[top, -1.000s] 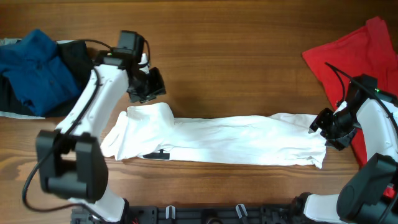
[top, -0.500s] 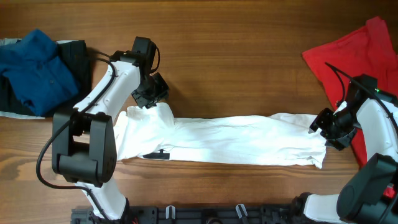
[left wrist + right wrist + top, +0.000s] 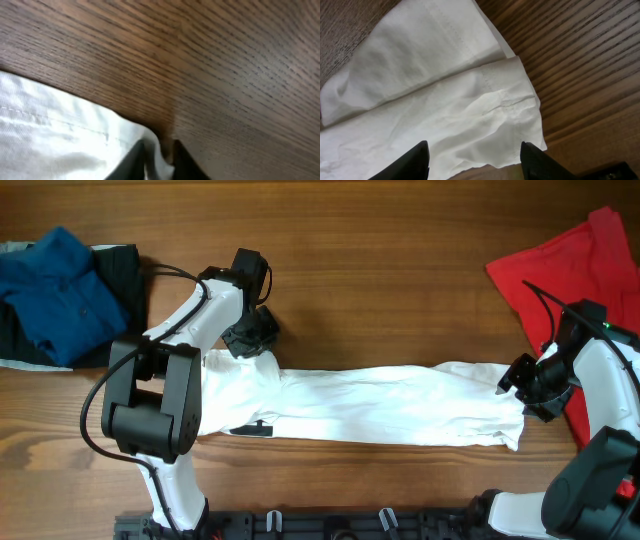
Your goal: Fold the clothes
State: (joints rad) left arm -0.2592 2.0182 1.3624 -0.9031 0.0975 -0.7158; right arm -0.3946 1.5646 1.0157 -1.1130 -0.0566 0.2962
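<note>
Table (image 3: 400,270) of brown wood carried your white T-shirt (image 3: 380,408), folded into a long strip across the middle. The red shirt (image 3: 570,265) lay crumpled at the far right corner, a blue garment (image 3: 55,285) at the far left. Your left gripper (image 3: 159,159), nearly closed, pinched the strip's upper left hem. Your right gripper (image 3: 474,150) hung with jaws spread wide over its right end.
</note>
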